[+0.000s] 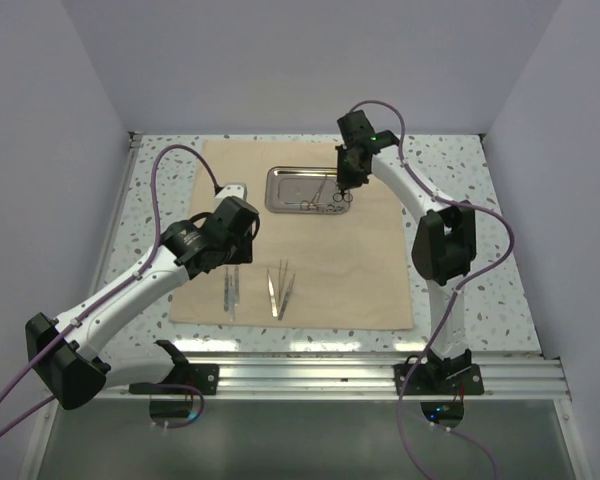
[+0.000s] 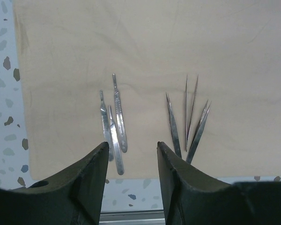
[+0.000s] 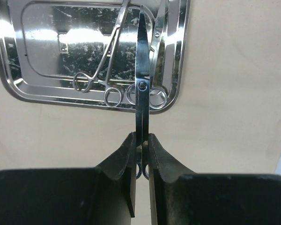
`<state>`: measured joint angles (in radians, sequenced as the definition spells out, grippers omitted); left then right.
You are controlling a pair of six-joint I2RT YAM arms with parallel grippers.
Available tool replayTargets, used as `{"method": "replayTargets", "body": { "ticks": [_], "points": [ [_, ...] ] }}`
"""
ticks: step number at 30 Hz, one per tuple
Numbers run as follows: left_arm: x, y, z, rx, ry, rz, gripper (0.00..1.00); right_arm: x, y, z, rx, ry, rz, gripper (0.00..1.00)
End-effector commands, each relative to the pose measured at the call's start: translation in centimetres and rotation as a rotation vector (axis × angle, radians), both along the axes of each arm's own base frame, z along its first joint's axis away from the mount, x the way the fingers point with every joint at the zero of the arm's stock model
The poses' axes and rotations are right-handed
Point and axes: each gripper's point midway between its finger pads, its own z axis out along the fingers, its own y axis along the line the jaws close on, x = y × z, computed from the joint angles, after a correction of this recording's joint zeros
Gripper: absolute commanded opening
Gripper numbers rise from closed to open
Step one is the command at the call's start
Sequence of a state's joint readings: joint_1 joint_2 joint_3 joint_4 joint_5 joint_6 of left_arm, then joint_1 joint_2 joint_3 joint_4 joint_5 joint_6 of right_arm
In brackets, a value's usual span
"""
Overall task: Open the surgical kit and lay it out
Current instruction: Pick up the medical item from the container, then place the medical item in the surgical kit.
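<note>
Presently: scissors (image 3: 142, 84) held by a narrow grip

My right pincer (image 3: 141, 140) is clenched on the scissors near their rings, blades over the tray (image 3: 47, 96) rim. My left pincer (image 2: 131, 150) hangs released over the cloth (image 2: 131, 37), by the scalpel handles. Risk: gripped so low, the scissors may pivot, slip, or snag the forceps (image 3: 105, 65) in the tray.

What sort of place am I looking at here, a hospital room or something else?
Probably a robotics test booth, not a hospital: plain walls box in a speckled table, a left arm and right arm are bolted to a metal rail, and instruments lie on a tan cloth.
</note>
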<state>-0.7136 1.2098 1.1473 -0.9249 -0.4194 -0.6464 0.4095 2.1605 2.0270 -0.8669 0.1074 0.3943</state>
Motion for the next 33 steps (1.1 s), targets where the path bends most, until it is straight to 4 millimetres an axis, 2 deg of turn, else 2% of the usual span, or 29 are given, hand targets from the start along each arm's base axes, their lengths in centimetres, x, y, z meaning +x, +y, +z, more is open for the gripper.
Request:
{"method": "replayTargets", "body": {
  "ticks": [1,5,6,8,9,10,11,12,13,15,16,17,18,19,20,21,23,24,27,33],
  "points": [
    [0.7,-0.9,0.7,-0.064,-0.031,0.013,0.49,0.0,1.5,0.6,0.077,-0.017,0.019,0.0],
    [0.6,-1.0,1.2,-0.085,-0.032,0.018,0.48,-0.6,1.9,0.1,0.104,0.018,0.011,0.0],
    [0.6,-1.0,1.3,-0.088,-0.035,0.021,0.48,-0.8,2.0,1.1,0.121,-0.001,0.008,0.0],
    [0.4,-0.7,1.3,-0.088,-0.043,0.026,0.48,-2.4,1.6,0.5,0.125,0.028,0.002,0.0],
    [0.4,-0.6,1.3,-0.086,-0.044,0.028,0.48,-3.1,1.6,2.4,0.151,-0.014,-0.001,0.0],
    [0.4,-0.4,1.1,-0.08,-0.047,0.033,0.48,-5.1,0.9,0.4,0.132,0.037,-0.006,0.0],
    [0.4,-0.4,1.2,-0.079,-0.051,0.032,0.49,-6.0,1.2,0.5,0.159,0.035,-0.004,0.0],
    [0.6,-0.4,1.2,-0.076,-0.055,0.035,0.49,-7.5,1.2,2.6,0.185,-0.009,0.006,0.0],
    [0.8,-0.5,1.3,-0.075,-0.064,0.033,0.49,-10.1,0.2,-0.1,0.159,0.056,-0.006,0.0],
    [1.3,-0.8,1.4,-0.073,-0.074,0.032,0.53,-12.8,0.1,-0.2,0.185,0.052,-0.024,0.0],
    [1.9,-1.0,1.6,-0.071,-0.089,0.029,0.55,-15.4,-0.8,-0.7,0.192,0.063,-0.032,0.0],
    [2.2,-1.2,1.8,-0.068,-0.096,0.028,0.57,-16.5,-0.5,-0.8,0.226,0.06,-0.051,0.0],
    [2.5,-1.3,1.9,-0.065,-0.102,0.03,0.69,-17.9,-0.2,-1.2,0.239,0.067,-0.043,0.0],
    [3.3,-1.5,2.2,-0.052,-0.117,0.034,0.75,-19.9,-0.8,-1.7,0.247,0.07,-0.045,0.0],
    [3.6,-1.6,2.3,-0.047,-0.124,0.035,0.8,-20.7,-0.5,-1.8,0.268,0.069,-0.059,0.0],
    [4.2,-1.9,2.7,-0.049,-0.141,0.031,0.87,-22.4,-0.8,-3.1,0.255,0.092,-0.057,0.0],
    [5.3,-2.2,3.0,-0.025,-0.159,0.022,0.93,-23.6,-0.5,-3.1,0.286,0.085,-0.065,0.0],
    [5.6,-2.3,3.1,-0.018,-0.163,0.019,0.99,-24.2,-0.4,-3.4,0.287,0.092,-0.06,0.0],
    [7.1,-2.8,3.7,0.003,-0.181,0.01,0.99,-26.0,-0.8,-5.3,0.275,0.131,-0.067,0.0],
    [8.7,-3.4,4.3,0.006,-0.191,0.002,1.0,-26.8,-1.2,-7.4,0.255,0.158,-0.071,0.0]
  ]
}}
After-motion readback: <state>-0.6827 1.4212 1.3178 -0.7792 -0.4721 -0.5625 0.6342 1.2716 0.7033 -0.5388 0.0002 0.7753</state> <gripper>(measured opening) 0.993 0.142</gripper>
